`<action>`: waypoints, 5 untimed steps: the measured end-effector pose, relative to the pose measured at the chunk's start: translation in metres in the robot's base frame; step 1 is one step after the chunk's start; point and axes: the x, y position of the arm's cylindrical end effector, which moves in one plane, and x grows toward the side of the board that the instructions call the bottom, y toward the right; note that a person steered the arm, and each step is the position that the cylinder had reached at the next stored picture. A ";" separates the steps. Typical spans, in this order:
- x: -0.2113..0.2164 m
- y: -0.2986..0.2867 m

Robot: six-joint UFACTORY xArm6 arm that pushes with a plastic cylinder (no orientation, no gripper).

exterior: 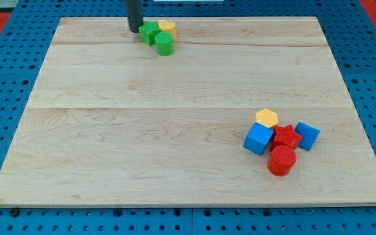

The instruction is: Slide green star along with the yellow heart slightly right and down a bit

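Observation:
The green star [149, 32] lies near the top edge of the wooden board [142, 130], left of centre. The yellow heart [168, 27] touches it on its right. A green cylinder [164, 44] sits just below and between them, touching both. My tip [134, 30] stands at the star's left side, right against it or nearly so.
A cluster sits at the lower right: a yellow hexagon [266, 118], a blue cube [258, 139], a red star [285, 137], another blue block [307, 136] and a red cylinder [282, 160]. The board's top edge is just behind the star and heart.

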 end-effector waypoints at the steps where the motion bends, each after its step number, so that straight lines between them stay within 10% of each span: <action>1: -0.015 0.028; 5: 0.048 0.143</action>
